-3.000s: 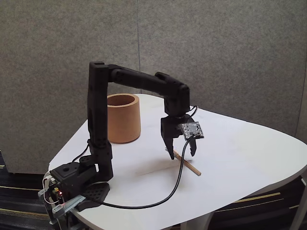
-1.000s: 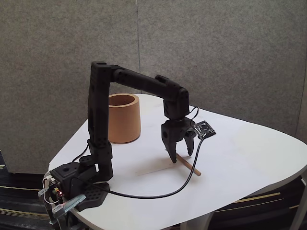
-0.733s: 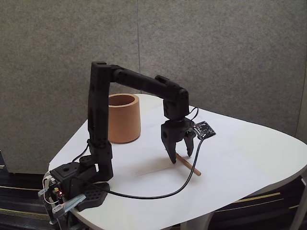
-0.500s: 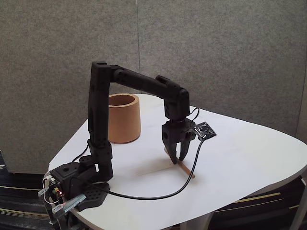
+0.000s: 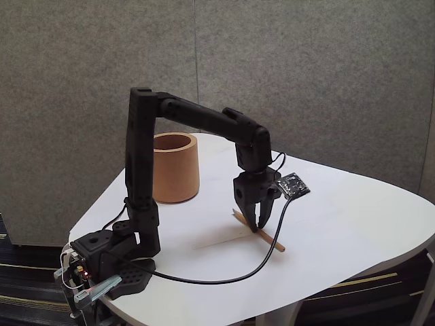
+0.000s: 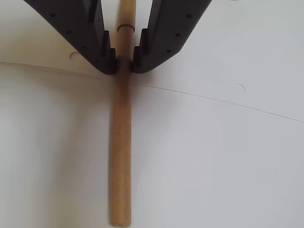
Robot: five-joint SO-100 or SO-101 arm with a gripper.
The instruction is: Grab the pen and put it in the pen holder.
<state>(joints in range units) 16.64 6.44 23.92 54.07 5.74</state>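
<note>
the big white worktop (image 5: 353, 224) fills the lower part of the fixed view, and the black arm (image 5: 197, 119) stands on its near left corner and bends over toward the middle. the pen holder (image 5: 175, 168) is a wide brown cup. it sits on the far left side, behind the arm, well apart from the hand. a black cable (image 5: 224, 275) runs along the near side of the worktop, from the arm's base up to the hand.

the hand (image 5: 259, 226) is low down now, with its tips at the pen (image 5: 270, 238). a second ago its two fingers were spread wide over the pen. now they are pulled in close. in the wrist view the hand (image 6: 123, 64) is narrow and both fingers (image 6: 105, 59) press on the sides of the pen (image 6: 120, 156). so the hand is squeezing the pen.

the pen lies flat on the worktop in the middle, to the right of the cup. part of it sticks out past the fingers toward the near side. the fingers hold it near the middle, not at one end.

this looks like the grab is done. the lift is not done yet. next the arm likely needs to lift the pen and carry it left to the cup. the hold is near the middle, but an end may still droop or swing.
</note>
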